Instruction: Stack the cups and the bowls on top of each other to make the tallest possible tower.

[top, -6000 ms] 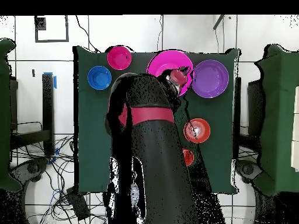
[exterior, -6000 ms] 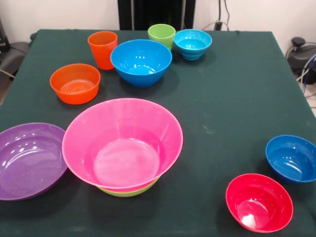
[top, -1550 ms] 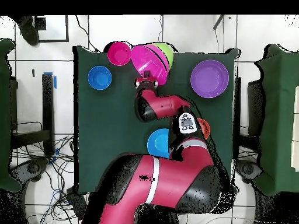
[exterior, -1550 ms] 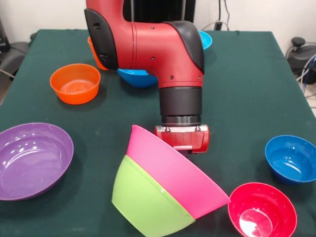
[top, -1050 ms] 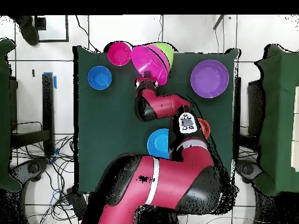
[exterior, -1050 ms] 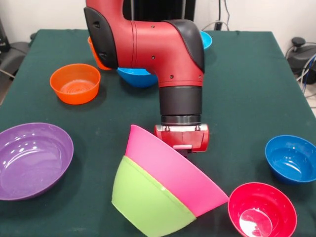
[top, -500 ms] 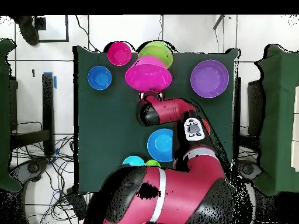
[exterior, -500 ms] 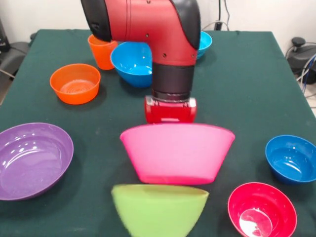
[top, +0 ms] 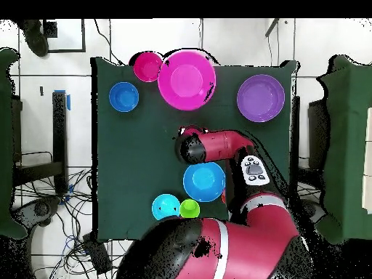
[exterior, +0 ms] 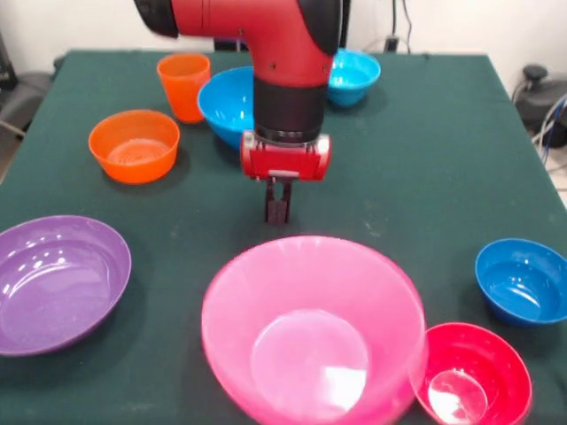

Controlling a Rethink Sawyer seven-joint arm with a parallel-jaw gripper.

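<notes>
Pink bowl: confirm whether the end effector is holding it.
No. The end effector hangs empty behind the pink bowl, clear of its rim.

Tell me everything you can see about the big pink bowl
The pink bowl is the largest bowl on the table, glossy plastic by its look, round with a flat pale bottom and flaring walls. It sits upright and empty at the table's near edge in the front view. Its rim meets or overlaps the small red bowl. The gripper hangs just behind it, apart from the rim.
</notes>
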